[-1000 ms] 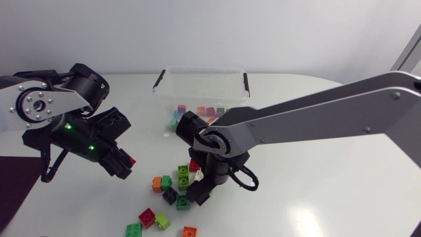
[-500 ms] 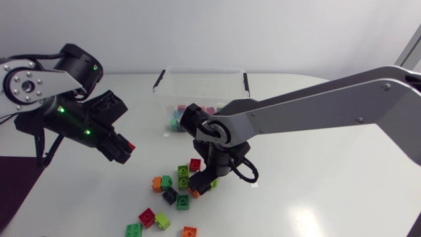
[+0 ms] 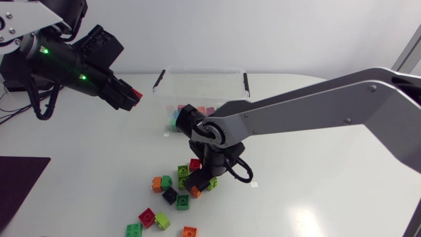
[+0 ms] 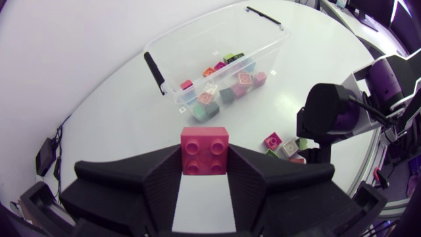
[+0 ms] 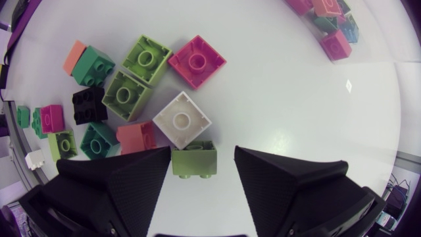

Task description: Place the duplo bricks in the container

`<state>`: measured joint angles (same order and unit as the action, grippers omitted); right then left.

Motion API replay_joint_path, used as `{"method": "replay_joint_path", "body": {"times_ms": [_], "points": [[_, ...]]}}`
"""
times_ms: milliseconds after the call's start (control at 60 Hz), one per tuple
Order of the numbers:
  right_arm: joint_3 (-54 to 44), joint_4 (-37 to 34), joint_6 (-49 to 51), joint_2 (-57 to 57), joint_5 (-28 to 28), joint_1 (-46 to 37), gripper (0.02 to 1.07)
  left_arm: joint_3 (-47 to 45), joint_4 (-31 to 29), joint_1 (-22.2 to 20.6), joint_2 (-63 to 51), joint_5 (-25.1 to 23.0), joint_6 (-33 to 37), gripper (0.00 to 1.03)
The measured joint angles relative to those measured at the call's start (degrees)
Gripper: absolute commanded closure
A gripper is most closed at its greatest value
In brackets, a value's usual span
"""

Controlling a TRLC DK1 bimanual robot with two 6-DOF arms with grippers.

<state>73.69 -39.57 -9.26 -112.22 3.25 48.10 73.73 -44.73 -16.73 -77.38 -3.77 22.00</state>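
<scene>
Head view, left arm: the left gripper (image 3: 129, 97) has been raised from the lower left to the upper left of the frame. The red brick (image 3: 135, 94) is kept clamped at its tips, beside the container (image 3: 204, 68) at upper centre and not yet over it.
Head view, right arm: the right gripper (image 3: 197, 184) has been shifted slightly upward over the loose bricks (image 3: 164, 197) at lower centre.
Left wrist view: the red brick (image 4: 204, 151) is pinched from both sides. The container (image 4: 197, 29), with several bricks already in it, is seen ahead.
Right wrist view: the right gripper (image 5: 204, 158) is held apart. A light-green brick (image 5: 194, 159) lies between the fingers (close to one, clear of the other, so nothing is gripped), with a white brick (image 5: 182, 120) just ahead.
Meaning: one brick is judged to be on its way to the drop, and the next pick is being lined up.
</scene>
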Motion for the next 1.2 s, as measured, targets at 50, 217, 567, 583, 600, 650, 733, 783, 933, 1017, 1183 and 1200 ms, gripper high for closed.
{"method": "replay_joint_path", "body": {"times_ms": [50,217,567,583,600,650,733,783,933,1017,1183,1200], "points": [[0.0,0.5,0.0,0.0,0.0,0.2,0.56,0.2,0.7,0.0,-0.6,-0.1,0.0,0.8],[-0.1,1.3,0.0,0.0,0.0,0.8,0.63,1.3,3.0,0.0,-2.8,-0.7,-0.9,0.8],[-3.4,2.5,0.0,2.0,1.3,0.9,0.71,4.6,6.3,0.0,-6.9,-1.6,-2.1,0.8],[-4.0,2.5,0.0,2.5,1.4,0.9,0.71,4.7,6.3,-0.1,-7.3,-1.6,-2.2,0.8],[-4.3,2.5,0.0,2.7,1.4,0.8,0.71,4.7,6.4,-0.1,-7.5,-1.6,-2.4,0.8],[-5.0,2.5,0.0,3.4,1.5,0.6,0.71,4.8,6.6,-0.2,-7.9,-1.6,-2.5,0.8],[-6.7,2.4,0.0,5.5,1.5,-0.2,0.71,5.4,7.5,-0.3,-8.8,-2.2,-2.8,0.8],[-7.3,2.1,0.1,7.2,1.5,-0.9,0.71,5.9,8.3,-0.5,-9.4,-2.9,-3.0,0.8],[-7.6,1.6,0.5,12.2,1.5,-4.4,0.71,6.9,11.3,-1.8,-11.6,-3.3,-4.5,0.8],[-7.6,0.7,0.9,14.9,1.5,-6.6,0.71,7.7,12.8,-2.7,-13.5,-3.3,-5.6,0.8],[-7.2,-0.2,2.0,17.2,1.5,-9.4,0.71,10.8,15.1,-3.3,-18.6,-3.5,-7.0,0.8],[-7.1,-0.2,2.0,17.3,1.5,-9.5,0.71,11.0,15.3,-3.3,-19.0,-3.5,-7.1,0.8]]}}
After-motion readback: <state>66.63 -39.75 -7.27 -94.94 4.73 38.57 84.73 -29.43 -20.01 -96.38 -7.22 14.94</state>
